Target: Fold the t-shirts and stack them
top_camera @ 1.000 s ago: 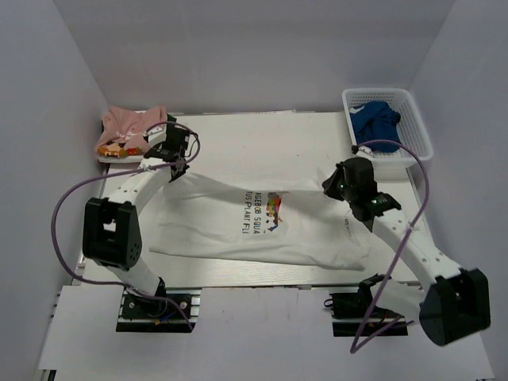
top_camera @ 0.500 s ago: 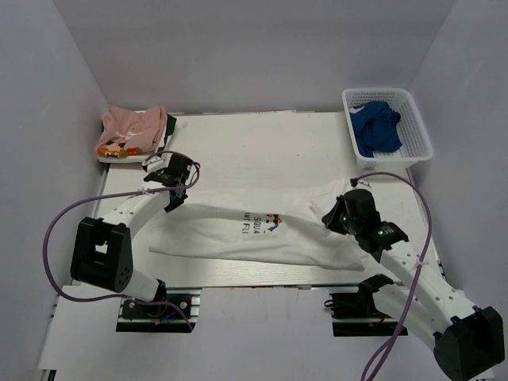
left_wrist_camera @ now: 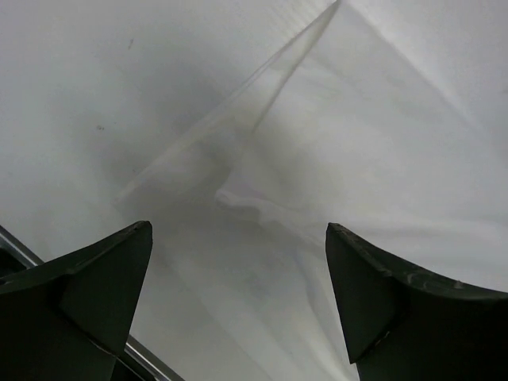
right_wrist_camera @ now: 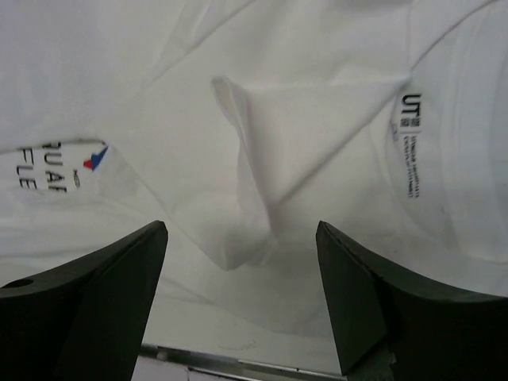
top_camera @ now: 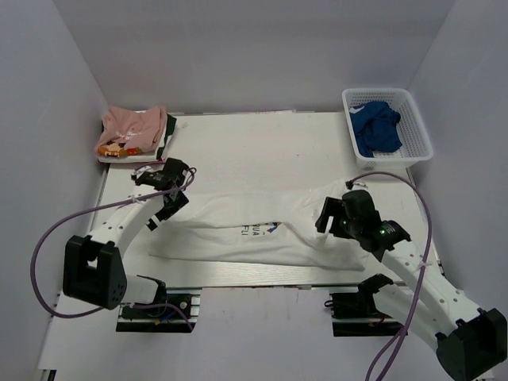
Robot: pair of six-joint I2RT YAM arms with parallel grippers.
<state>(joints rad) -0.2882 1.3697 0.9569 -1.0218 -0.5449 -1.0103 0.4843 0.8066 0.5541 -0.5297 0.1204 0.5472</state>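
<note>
The pink t-shirt lies folded well beyond the left end effector, out past its wrist on the far side and apart from it.

The left end effector stands wide open and holds nothing. Its fingers hang over the left end of the white t-shirt. In the left wrist view a folded corner of cloth lies flat on the bench, directly under the gap between the fingers.

From there the white t-shirt stretches away to that end effector's right as a long, narrow band. Its long axis runs across the bench from one arm to the other. The far edge is doubled over toward the near side, so only a strip of the print shows.

The right end effector is also spread open and empty. It hangs over the band's right end, where a loose flap lies under the gap. A printed label sits just to its right, which suggests the collar is at this end, though I cannot be certain.

Each arm is nearest its own end of the band. Judging from that, the next fold would bring the ends together along the long axis, or carry one end over the other.
</note>
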